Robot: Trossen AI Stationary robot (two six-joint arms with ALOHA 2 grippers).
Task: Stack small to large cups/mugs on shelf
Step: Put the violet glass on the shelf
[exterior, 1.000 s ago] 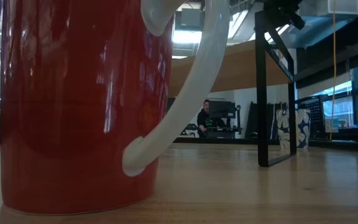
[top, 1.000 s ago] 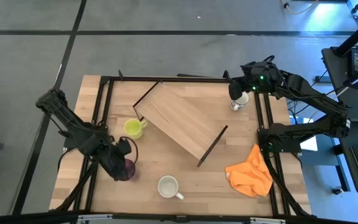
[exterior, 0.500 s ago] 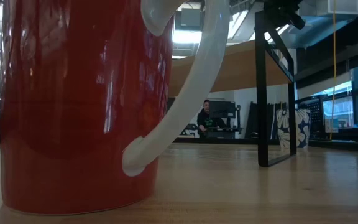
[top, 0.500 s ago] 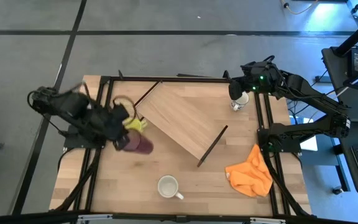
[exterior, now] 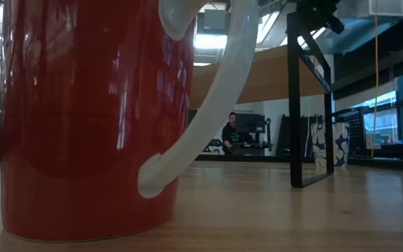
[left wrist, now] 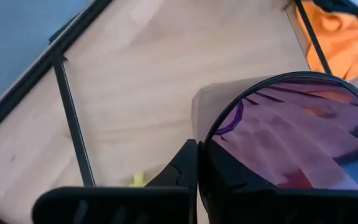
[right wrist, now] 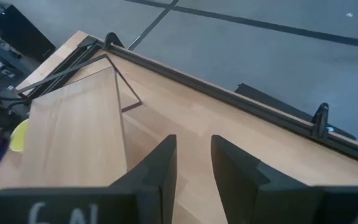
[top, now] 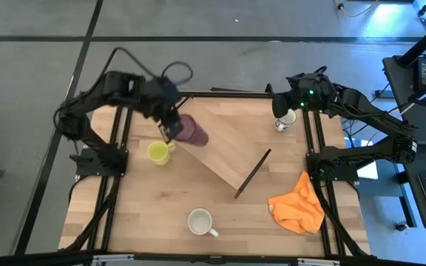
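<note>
From above, the left hand (top: 170, 127) grips the dark purple tumbler (top: 191, 131) and holds it tipped on its side over the far-left end of the shelf (top: 220, 144), a pale wood plank lying slantwise across the desk (top: 176, 207) with thin dark bars at its short ends. The yellow-green mug (top: 159, 152) stands just beside that end, the red mug (top: 200, 221) near the desk's front edge, and the white-grey mug (top: 285, 118) at the far-right corner under the waiting right hand (top: 283, 103). An orange cloth (top: 297, 202) lies crumpled by the right edge. At desk height, the red mug's glossy wall and white handle fill the view. The left wrist view shows the tumbler's translucent, faceted purple body clamped between dark fingers (left wrist: 179, 168); it should be righted before lowering, so its base lands flat on the plank. The right wrist view shows its fingers (right wrist: 160, 165) parted, holding nothing.
</note>
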